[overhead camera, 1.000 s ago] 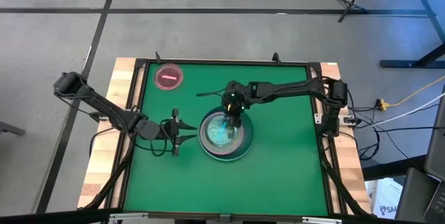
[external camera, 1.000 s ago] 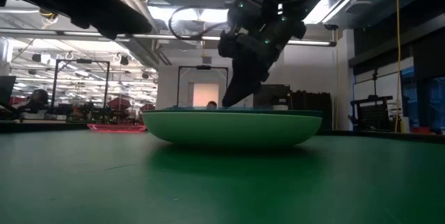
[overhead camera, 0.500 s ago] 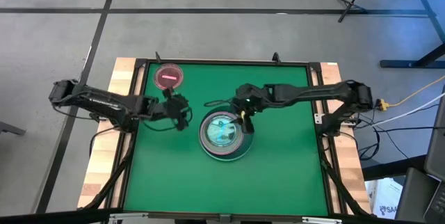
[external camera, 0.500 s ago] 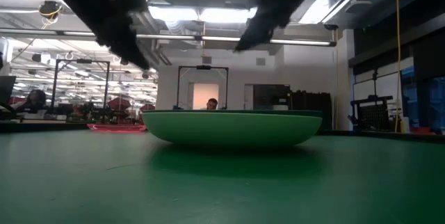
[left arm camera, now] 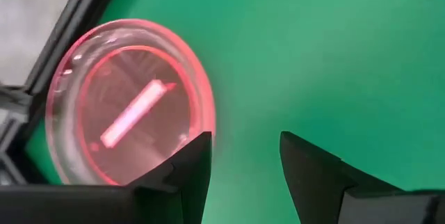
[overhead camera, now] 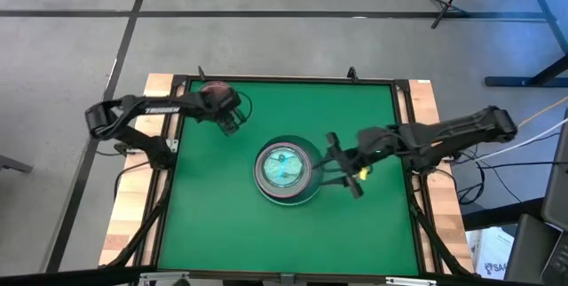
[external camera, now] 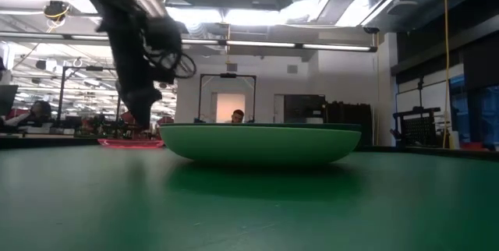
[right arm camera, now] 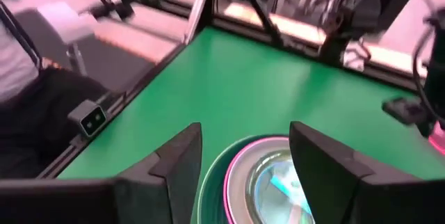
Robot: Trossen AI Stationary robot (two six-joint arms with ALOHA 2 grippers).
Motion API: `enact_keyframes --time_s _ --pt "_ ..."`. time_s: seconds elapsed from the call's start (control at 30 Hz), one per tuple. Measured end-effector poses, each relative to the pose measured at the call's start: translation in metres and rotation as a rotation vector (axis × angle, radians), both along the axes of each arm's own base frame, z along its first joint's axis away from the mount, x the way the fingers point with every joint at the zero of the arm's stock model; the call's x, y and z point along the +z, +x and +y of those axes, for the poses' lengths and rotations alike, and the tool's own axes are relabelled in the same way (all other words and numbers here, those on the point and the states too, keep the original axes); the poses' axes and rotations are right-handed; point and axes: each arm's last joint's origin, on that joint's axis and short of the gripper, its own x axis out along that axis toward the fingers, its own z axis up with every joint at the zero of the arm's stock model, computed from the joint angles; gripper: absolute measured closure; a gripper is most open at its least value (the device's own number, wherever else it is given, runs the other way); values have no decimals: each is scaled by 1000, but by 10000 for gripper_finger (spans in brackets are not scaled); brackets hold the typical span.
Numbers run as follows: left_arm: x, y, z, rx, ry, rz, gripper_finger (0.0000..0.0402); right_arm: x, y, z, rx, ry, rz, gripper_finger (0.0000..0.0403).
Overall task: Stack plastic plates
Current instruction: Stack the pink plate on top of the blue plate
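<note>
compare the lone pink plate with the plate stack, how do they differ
The small pink plate lies alone at the table's far left corner; the plate stack sits mid-table. The pink plate is one small translucent dish; the stack is wider, nested in a large green plate. The left gripper hovers open beside the pink plate; the right gripper sits beside the stack. Both are round.

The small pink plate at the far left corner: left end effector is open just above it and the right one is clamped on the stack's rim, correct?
Not quite. The right end effector is open beside the stack, clamped on nothing, per the high view. The left end effector is indeed open by the small pink plate.
</note>
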Motion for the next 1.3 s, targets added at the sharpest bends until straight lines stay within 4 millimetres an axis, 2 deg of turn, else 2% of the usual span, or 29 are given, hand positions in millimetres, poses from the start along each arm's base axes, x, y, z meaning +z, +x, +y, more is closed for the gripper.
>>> enact_keyframes --time_s 0.23,0.37,0.5,0.67,0.93,1.1,1.3 --pt "-14 12 42 41 -58 104 237 -24 -39 -8 -12 37 -191 194" --pt "-28 14 58 83 -90 146 237 -12 -49 -11 -42 61 -329 194" --pt "-36 12 64 108 -95 178 237 -4 -51 -12 -42 75 -393 194" --pt "-38 12 65 105 -101 187 264 -6 -48 -11 -43 73 -386 194" --pt "-40 11 66 100 -73 216 387 -13 -41 -10 -43 65 -355 194" --pt "-38 14 59 80 -36 256 395 -13 -40 -10 -67 57 -359 194" --pt "-17 26 32 -24 3 218 398 -13 -40 -12 -117 45 -361 194"
